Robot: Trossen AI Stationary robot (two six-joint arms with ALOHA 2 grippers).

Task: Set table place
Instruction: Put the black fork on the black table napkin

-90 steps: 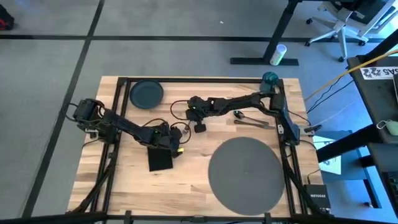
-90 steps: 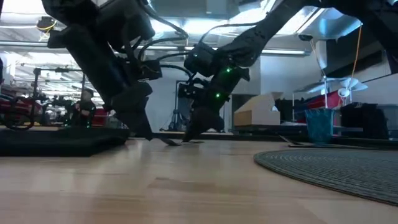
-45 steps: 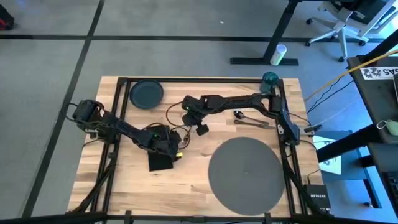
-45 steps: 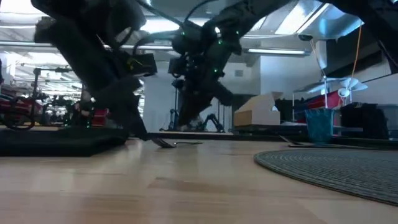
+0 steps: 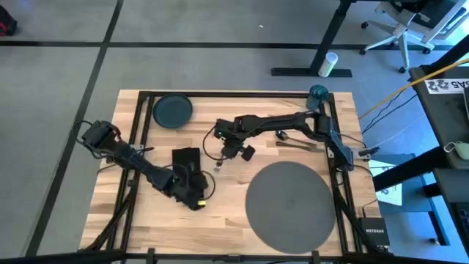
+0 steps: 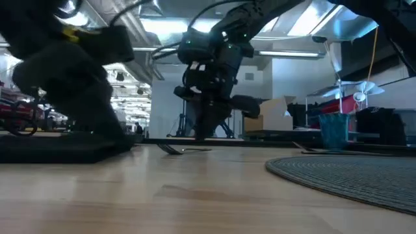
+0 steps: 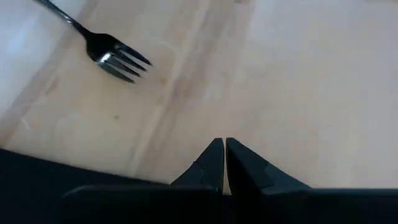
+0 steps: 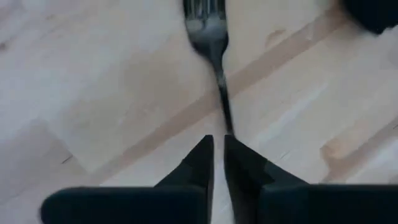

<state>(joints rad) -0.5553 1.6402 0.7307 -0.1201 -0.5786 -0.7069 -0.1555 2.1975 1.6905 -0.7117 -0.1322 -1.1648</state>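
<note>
Right gripper [image 8: 218, 144] hangs empty just above the fork [image 8: 209, 43], which lies flat on the table [image 5: 227, 205] beside the black napkin [image 5: 185, 157]. Left gripper [image 7: 224, 149], fingers together and empty, hovers near that napkin. Plate [image 5: 172, 111], cup [image 5: 317, 92] and placemat [image 5: 291, 207] hold nothing.

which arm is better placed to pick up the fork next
Right. The right gripper hangs directly above the fork, fingers nearly shut in line with its handle. The left gripper sits farther off, beyond the napkin.
</note>
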